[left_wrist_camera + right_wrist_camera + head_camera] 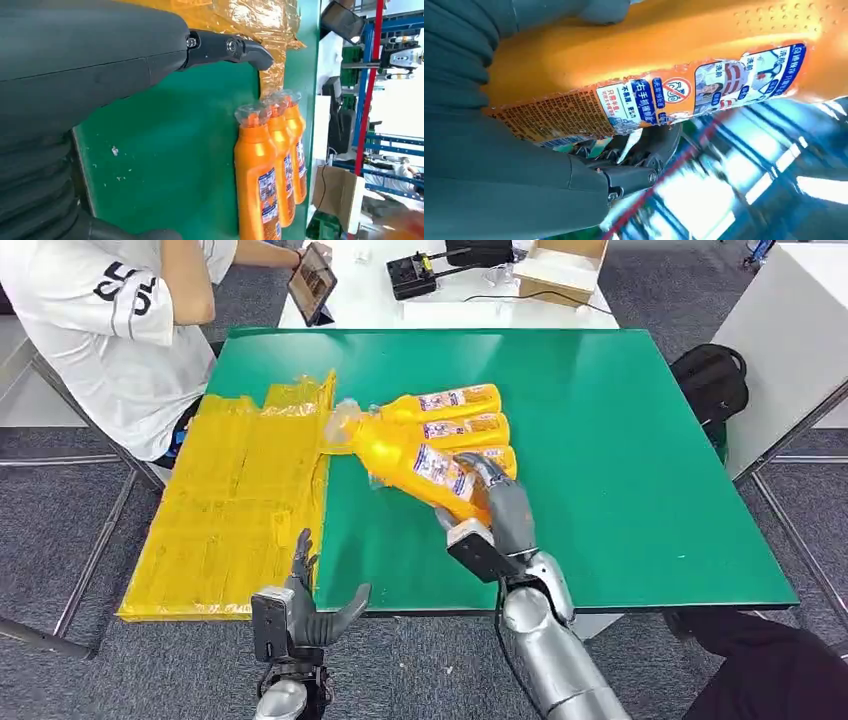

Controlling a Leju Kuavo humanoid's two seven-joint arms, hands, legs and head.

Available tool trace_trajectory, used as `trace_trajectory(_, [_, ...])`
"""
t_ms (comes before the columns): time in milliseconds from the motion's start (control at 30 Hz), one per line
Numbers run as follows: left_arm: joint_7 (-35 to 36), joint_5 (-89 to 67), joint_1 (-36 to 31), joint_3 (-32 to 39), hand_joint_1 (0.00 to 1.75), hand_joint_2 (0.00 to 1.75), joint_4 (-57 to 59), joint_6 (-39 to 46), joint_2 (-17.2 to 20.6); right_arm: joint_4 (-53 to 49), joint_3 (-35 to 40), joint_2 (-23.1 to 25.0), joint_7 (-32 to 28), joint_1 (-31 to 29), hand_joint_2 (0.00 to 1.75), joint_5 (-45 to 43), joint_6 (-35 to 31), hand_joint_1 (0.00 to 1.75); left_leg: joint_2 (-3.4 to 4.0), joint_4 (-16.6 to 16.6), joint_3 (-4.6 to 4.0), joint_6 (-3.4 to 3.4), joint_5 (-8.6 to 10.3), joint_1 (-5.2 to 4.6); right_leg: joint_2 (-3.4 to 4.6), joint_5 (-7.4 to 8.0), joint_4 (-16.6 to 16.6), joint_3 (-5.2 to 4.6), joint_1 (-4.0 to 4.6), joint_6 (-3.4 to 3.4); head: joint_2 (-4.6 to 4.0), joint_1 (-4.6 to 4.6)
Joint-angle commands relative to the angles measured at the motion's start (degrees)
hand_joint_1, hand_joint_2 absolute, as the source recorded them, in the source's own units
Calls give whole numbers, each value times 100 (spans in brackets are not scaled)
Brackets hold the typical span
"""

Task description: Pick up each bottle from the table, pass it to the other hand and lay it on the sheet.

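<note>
Person in a white shirt (110, 330) sits at the far left corner of the green table (640, 470), forearm near a tablet (314, 282) propped on the white table behind. Crinkled yellow sheet (235, 510) covers the table's left side, overhanging the near edge. Just beside its near corner hangs the left hand (305, 610), fingers spread and holding nothing.

At the table's middle, three orange bottles (455, 415) lie side by side, caps toward the sheet. A fourth orange bottle (415, 465) is clamped in the right hand (495, 505), tilted in front of them and hiding part of the nearest one — whether it touches the table cannot be told.

From the left wrist, the three lying bottles (272, 160) show with clear caps at the sheet's edge (260, 20). From the right wrist, the held bottle's label (649, 100) fills the picture close up, dark fingers (649, 147) under it; the background is blurred.

Farther right, a cardboard box (560, 270) sits on the white table and a black backpack (712, 380) on the floor.
</note>
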Motion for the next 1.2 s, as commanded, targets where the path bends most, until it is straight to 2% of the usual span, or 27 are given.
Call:
trace_trajectory(33, [22,268,-179,-112,0,175,160,51,-164,-2147,-544,268,-613,673,175,-369,-848,175,-10,8,3,12,-12,-10,-18,-15,7,9,-4,-12,0,0])
trace_trajectory(100, [22,461,-175,-75,0,175,61,53,-164,-2278,-542,295,-644,764,175,-338,-1027,175,-16,4,5,12,-13,-13,-24,-13,-2,12,-4,-11,0,2])
trace_trajectory(200, [22,595,-180,-38,0,175,-9,-189,-164,-2148,-467,296,-655,770,175,-276,-998,175,-6,1,-3,8,-6,-14,-12,-4,-5,-1,-7,-6,0,0])
trace_trajectory(533, [22,601,-194,-39,0,175,4,-189,-164,-2071,-446,309,-670,771,175,-271,-1003,175,-1,2,4,10,-10,-11,-8,-5,-6,4,-1,-6,0,0])
trace_trajectory(733, [22,732,-312,-229,0,175,-271,-1076,-164,-1076,-105,609,-1093,1035,175,-149,-519,175,2,-2,9,8,-10,-6,-6,-4,-11,11,3,-8,0,2])
trace_trajectory(833, [37,730,-247,-317,0,175,-608,-1162,-164,-718,123,816,-1471,1237,175,160,-815,175,5,-4,27,9,-17,-4,-5,-10,-13,27,7,-17,0,0])
trace_trajectory(967, [221,821,-225,-398,0,175,-799,-1233,-164,-402,542,995,-1454,1414,175,249,-1062,175,7,-2,4,6,-11,-2,1,-3,-10,2,7,-7,0,0])
trace_trajectory(1067, [217,830,-237,-399,0,175,-734,-1245,-164,-305,565,956,-1471,1380,175,157,-1114,175,9,-4,31,12,-21,-3,-2,-14,-13,29,9,-17,0,0])
trace_trajectory(1200, [196,854,-253,-372,0,175,-699,-1261,-164,-82,519,987,-1471,1348,175,65,-1121,175,1,-4,13,10,-11,-5,-8,-7,-13,14,4,-10,0,2])
